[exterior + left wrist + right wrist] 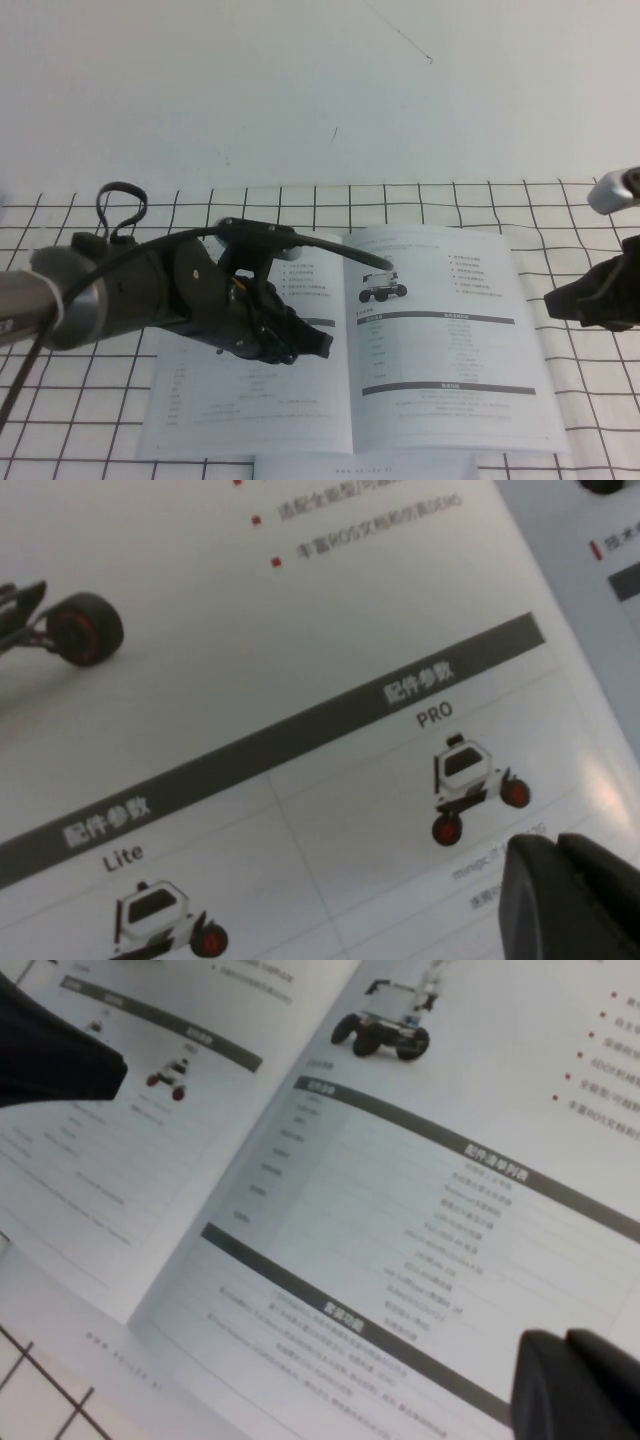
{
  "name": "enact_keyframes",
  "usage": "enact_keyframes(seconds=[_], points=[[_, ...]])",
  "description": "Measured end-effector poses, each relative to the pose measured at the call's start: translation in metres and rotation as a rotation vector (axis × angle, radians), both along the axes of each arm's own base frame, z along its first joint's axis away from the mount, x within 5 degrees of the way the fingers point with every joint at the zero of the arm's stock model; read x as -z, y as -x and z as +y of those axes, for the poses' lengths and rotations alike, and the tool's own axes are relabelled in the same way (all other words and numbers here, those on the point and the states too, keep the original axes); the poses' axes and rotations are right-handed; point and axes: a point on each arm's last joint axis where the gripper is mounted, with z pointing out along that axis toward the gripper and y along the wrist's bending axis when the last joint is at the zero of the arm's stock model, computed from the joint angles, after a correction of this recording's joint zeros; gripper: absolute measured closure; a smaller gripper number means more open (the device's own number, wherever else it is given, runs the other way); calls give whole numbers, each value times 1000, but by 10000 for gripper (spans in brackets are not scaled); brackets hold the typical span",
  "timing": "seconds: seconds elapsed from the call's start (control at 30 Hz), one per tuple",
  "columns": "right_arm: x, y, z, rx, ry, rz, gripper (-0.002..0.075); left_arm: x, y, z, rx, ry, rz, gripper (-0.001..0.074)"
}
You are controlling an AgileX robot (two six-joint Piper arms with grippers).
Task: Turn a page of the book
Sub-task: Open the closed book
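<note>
The book [250, 400] lies open and flat on the gridded table. The page [450, 340] with the dark masted rover [382, 288] over a grey-barred table is its right-hand sheet; it also shows in the right wrist view [430, 1190]. My left gripper [320, 346] hovers over the left-hand page near the spine. In the left wrist view it [556, 846] is shut and empty, just above the small white rover photos [470, 785]. My right gripper [553, 300] is beside the book's right edge. In the right wrist view it [566, 1340] is shut and empty above the page's outer part.
A plain white booklet [360, 467] lies at the table's front edge, just below the book. The black-lined grid mat [90, 420] spreads around the book. A white wall [300, 90] stands behind. My left arm [150, 290] covers the upper left page.
</note>
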Motion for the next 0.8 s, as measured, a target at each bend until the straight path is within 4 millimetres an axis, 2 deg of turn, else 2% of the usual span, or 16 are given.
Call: enact_keyframes(seconds=[0.07,0.13,0.3,0.37,0.5,0.67,0.8], points=[[10,-10,0,-7,11,35,701,11,-2,-2,-8,-6,23,738],[21,-19,1,-23,19,72,645,21,-2,-4,-10,-14,46,738],[42,-34,2,-66,31,155,389,31,-4,-5,-26,-16,68,738],[51,-41,2,-75,43,180,323,31,-5,-5,-32,-14,65,738],[68,-52,1,-65,57,236,280,32,-7,-6,-42,-10,57,738],[89,-63,-2,-64,102,314,272,32,-7,-6,-45,-8,54,738],[96,-66,-2,-60,107,343,272,32,-7,-6,-46,-8,52,738]])
